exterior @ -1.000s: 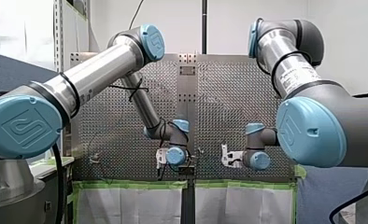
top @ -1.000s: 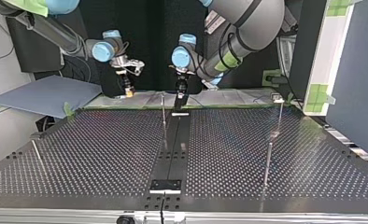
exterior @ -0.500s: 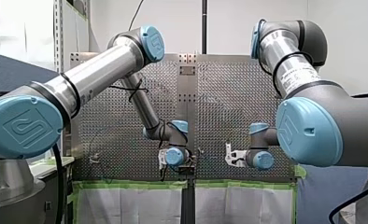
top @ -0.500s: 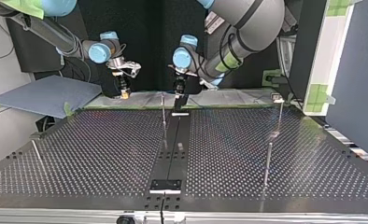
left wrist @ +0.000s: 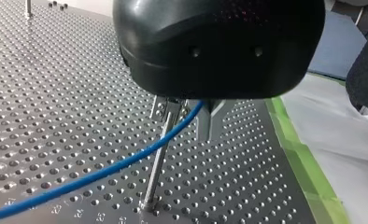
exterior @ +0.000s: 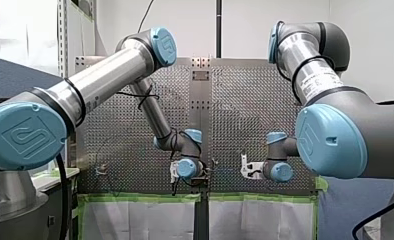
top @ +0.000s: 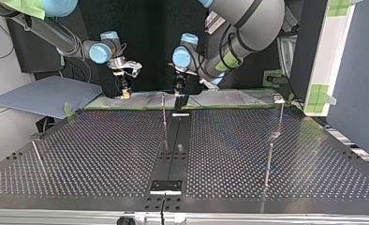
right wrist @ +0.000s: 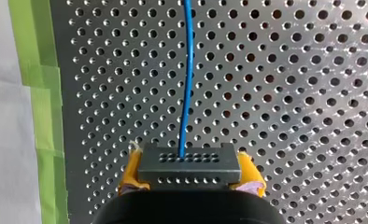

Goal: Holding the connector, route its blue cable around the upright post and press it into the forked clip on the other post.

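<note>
Count: two arms, my left arm [top: 229, 28] and my right arm [top: 56, 35], are reaching over one desk [top: 103, 154]; one connector [right wrist: 189, 167], one blue cable [right wrist: 186, 70] and four thin posts [top: 268, 164] are showing.
Right jaws: yellow pads [right wrist: 130, 175] are clamping the connector from both sides.
Cable: the blue cable is leaving the connector's face and running straight ahead over the desk.
Left jaws: metal fingers [left wrist: 209, 122] are closed together, pinching the blue cable.
Post: one post [left wrist: 156, 163] is standing upright just ahead of those fingers, the blue cable crossing in front of it.
</note>
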`<state>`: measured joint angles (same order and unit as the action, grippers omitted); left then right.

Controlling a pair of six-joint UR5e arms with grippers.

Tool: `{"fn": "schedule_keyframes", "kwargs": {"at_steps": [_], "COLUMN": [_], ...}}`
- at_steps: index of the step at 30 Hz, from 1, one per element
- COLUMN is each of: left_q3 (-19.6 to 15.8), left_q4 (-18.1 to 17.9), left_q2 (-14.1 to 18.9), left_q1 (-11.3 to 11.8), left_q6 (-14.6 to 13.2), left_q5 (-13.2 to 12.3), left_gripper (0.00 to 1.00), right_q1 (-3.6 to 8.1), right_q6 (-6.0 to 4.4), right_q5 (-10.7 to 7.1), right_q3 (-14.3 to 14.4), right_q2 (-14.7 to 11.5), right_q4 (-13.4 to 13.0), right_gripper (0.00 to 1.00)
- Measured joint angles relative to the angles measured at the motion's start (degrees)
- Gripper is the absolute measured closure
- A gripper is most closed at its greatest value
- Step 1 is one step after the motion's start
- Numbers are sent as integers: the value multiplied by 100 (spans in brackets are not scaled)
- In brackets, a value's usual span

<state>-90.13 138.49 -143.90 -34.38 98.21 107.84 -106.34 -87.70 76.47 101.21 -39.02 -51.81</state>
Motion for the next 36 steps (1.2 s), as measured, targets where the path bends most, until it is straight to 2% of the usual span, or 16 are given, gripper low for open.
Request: {"fn": "schedule_keyframes", "kwargs": {"at_steps": [12, 22, 30, 36], "left_q3": [-2, 11, 219, 455], "left_q4": [-15, -11, 1, 221], "left_q2": [0, -27, -247, -262], "left_q1": [119, 164, 203, 259], "left_q6": [124, 186, 267, 277], "left_q5": [-146, -192, -242, -282], "left_gripper": [100, 100, 100, 100], "right_q1": [8, 12, 20, 46], "right_q6": [66, 32, 9, 5], "right_q5": [23, 35, 29, 31], "right_q3": [-24, -118, -169, -257], "right_q2": [104, 152, 167, 169], "right_q4": [-36, 23, 33, 76], "right_gripper": [100, 100, 100, 100]}}
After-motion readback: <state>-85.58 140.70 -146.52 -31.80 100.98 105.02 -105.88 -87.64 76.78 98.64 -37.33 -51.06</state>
